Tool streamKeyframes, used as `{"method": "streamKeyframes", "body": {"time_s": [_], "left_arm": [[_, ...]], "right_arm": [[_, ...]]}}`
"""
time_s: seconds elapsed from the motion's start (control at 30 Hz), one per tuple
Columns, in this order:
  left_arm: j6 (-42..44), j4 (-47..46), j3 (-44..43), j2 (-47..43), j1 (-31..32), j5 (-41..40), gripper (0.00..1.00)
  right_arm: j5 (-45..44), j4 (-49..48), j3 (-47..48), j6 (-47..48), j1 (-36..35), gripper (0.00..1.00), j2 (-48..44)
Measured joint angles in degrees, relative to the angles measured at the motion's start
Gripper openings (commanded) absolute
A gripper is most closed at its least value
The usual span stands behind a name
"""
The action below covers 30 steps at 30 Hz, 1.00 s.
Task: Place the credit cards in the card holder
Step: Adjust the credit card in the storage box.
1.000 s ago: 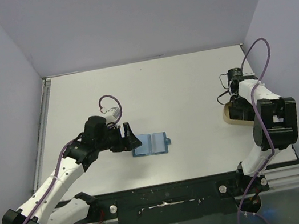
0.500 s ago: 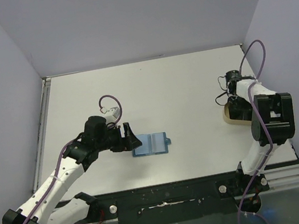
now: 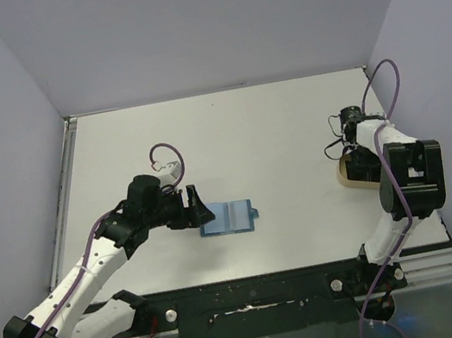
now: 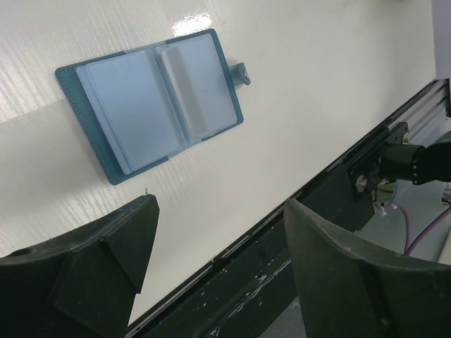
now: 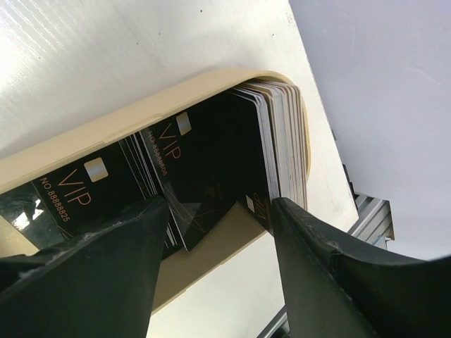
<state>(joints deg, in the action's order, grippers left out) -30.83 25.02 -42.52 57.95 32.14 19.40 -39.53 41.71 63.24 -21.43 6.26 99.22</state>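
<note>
The card holder [image 3: 228,217] lies spread open and flat on the white table [image 3: 271,126], a little left of the middle and closer to the near edge than to the far one. Its pale blue inside faces up, the teal border shows all round, and its small snap tab [image 4: 242,73] sticks out from the edge that points toward the table's right side.

My left gripper [image 4: 218,208] hangs just beside the holder's left edge with its jaws spread wide and nothing between them. In my left wrist view both dark fingers [image 4: 106,260] sit apart from the holder, with bare table between.

My right gripper [image 5: 218,211] is down at the cream tray [image 5: 106,134] by the table's right edge. The credit cards [image 5: 204,155], black with "VIP" printed on them, are stacked and fanned inside it, some standing on edge. My right jaws are parted, reaching down on either side of the cards and clamping none that I can see.
</note>
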Motion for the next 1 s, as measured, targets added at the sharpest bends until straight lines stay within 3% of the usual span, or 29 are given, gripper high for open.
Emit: {"method": "streamKeyframes", "body": {"time_s": [0.2,1.0], "left_arm": [[0.0,0.0,0.0,0.0,0.0,0.2,0.71],[0.0,0.0,0.0,-0.2,-0.1,0.4,0.71]], "right_arm": [[-0.2,0.5,0.2,0.0,-0.3,0.47,-0.3],[-2.8,2.5,0.5,-0.5,0.3,0.29,-1.4]]}}
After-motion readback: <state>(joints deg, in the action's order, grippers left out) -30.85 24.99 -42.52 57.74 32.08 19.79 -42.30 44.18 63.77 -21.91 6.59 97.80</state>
